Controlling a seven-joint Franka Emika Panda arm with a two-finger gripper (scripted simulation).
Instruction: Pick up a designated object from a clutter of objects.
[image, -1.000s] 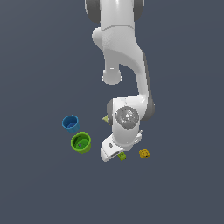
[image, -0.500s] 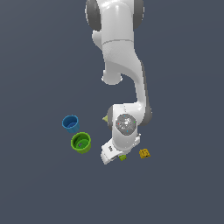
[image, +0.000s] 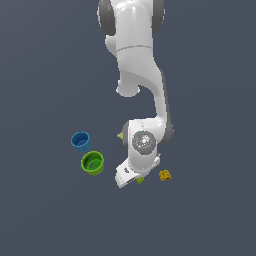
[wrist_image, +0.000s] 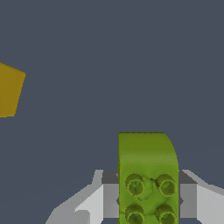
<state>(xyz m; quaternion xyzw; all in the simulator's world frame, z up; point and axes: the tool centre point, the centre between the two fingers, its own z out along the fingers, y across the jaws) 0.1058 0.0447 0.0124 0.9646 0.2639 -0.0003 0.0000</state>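
The tiny lime-green brick (wrist_image: 148, 175), studs up, sits between my gripper's (wrist_image: 148, 194) two grey fingers (wrist_image: 109, 192), which press flush against its two sides. In the exterior view only a sliver of the lime-green brick (image: 141, 180) shows under the white hand, low over the floor, where the gripper (image: 137, 178) is mostly hidden by the wrist. The rest of the clutter lies around it: the orange-yellow brick (image: 165, 175) close on the exterior view's right, the green cup (image: 92, 163) and blue cup (image: 80, 141) on the left.
A corner of the pale yellow-green flat square (image: 121, 135) peeks out behind the arm's forearm. The orange-yellow brick (wrist_image: 8, 89) shows at the edge of the wrist view, apart from the fingers. The floor is plain dark grey.
The arm has come down over the lime-green brick, and the hand now sits lower around it. The brick, cups and orange-yellow brick have stayed where they were.
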